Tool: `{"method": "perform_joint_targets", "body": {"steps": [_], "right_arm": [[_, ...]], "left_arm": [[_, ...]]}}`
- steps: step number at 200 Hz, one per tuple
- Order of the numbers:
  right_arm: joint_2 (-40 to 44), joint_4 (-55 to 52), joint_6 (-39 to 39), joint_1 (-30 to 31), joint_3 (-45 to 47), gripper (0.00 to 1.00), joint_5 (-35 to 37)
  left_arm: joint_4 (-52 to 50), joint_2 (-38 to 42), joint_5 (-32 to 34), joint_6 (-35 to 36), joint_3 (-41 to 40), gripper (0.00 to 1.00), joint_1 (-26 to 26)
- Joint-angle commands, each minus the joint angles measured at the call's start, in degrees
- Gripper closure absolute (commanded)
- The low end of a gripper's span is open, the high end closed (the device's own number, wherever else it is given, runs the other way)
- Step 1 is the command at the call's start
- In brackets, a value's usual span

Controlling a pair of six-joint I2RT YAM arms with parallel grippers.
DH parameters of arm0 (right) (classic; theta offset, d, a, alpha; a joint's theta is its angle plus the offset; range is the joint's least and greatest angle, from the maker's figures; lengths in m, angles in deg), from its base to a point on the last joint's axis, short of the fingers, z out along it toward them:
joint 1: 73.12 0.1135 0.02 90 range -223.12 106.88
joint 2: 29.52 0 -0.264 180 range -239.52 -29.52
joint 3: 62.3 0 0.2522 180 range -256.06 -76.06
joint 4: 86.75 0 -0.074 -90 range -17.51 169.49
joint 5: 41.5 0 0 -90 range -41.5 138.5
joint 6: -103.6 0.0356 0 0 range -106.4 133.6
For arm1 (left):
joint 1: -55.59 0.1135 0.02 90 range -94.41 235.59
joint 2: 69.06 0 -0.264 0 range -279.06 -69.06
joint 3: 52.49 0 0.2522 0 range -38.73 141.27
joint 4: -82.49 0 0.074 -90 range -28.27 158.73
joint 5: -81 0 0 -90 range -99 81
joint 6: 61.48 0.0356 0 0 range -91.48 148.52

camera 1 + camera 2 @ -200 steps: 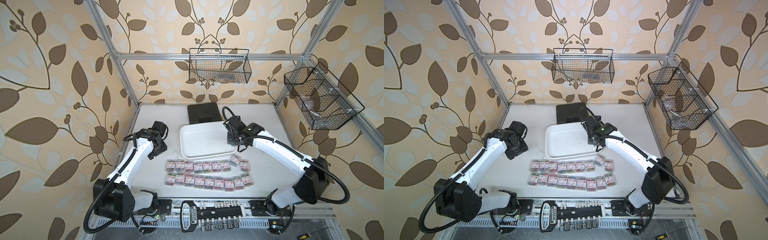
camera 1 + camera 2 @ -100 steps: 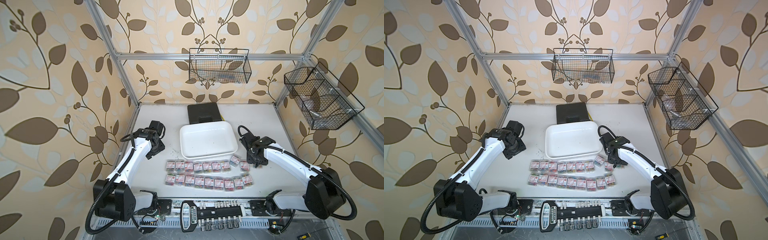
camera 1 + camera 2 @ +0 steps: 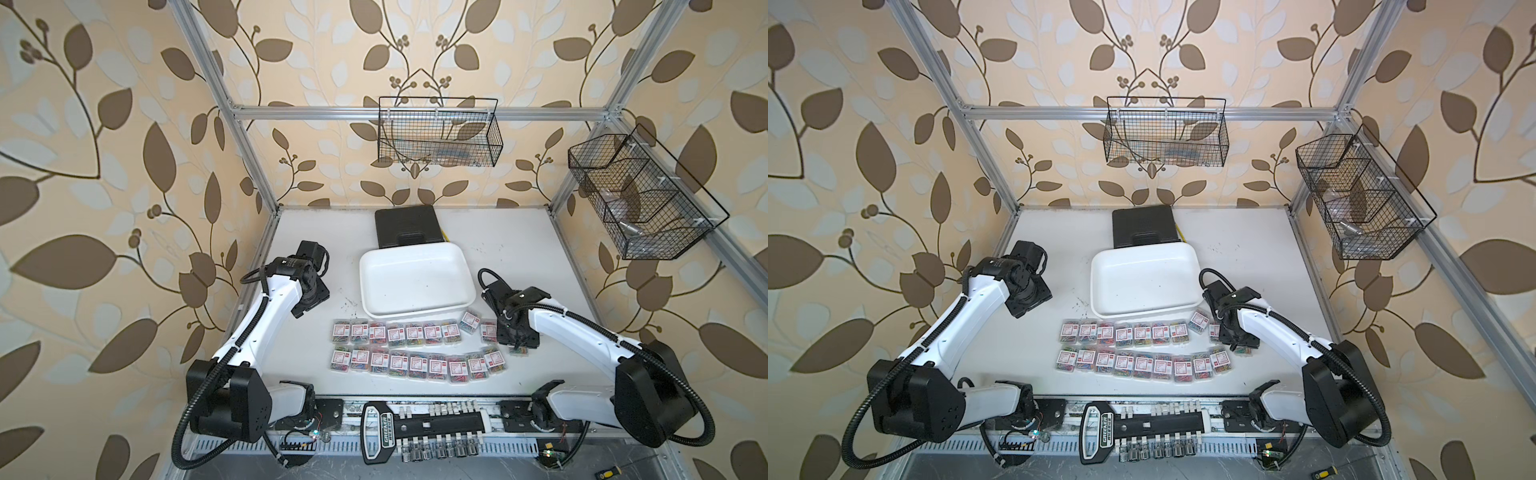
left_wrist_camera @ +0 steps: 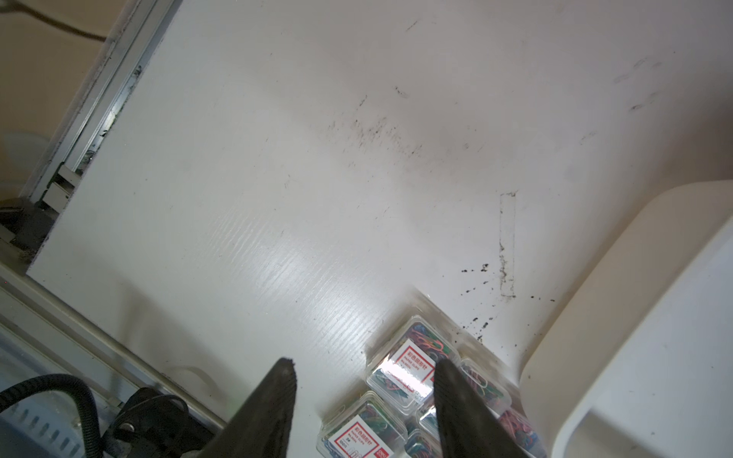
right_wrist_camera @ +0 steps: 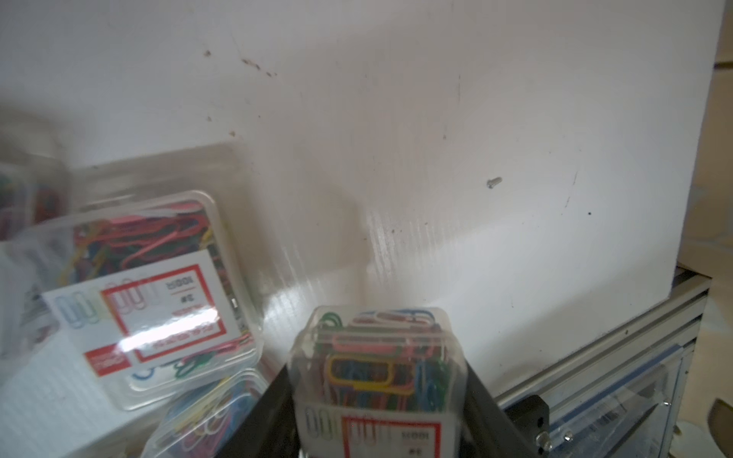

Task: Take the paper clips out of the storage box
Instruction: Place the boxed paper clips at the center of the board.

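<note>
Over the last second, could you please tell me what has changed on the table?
The right gripper, shut on a box of paper clips, swung from over the white storage tray's right edge toward the robot's base, to the right end of the clip-box rows. The left gripper, open, barely shifted; tray and rows stayed put.
</note>
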Motion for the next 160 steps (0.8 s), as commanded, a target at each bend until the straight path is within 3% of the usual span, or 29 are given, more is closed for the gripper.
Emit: {"method": "perform_joint_targets", "body": {"steps": [1, 56, 105, 137, 160], "right_arm": [[1.1, 1.0, 1.6, 0.3, 1.5, 0.58, -1.1], [0.5, 0.9, 2.2, 1.3, 1.2, 0.43, -0.6], [0.4, 1.5, 2.4, 0.7, 1.7, 0.40, -1.7], [1.4, 1.7, 3.0, -0.9, 1.9, 0.25, -3.1], [4.0, 1.4, 3.6, -3.0, 1.9, 0.25, -4.0]], "left_arm": [[-0.6, 0.0, -0.5, 0.7, 0.0, 0.43, 0.7], [-0.7, 0.1, -0.7, 0.7, -0.8, 0.43, 0.8], [-0.4, 0.7, -0.8, 0.4, -2.0, 0.43, 0.9], [-0.6, 0.8, -0.9, 0.4, -2.0, 0.43, 0.9], [-0.6, 1.0, -0.7, 0.5, -2.0, 0.43, 1.0]]}}
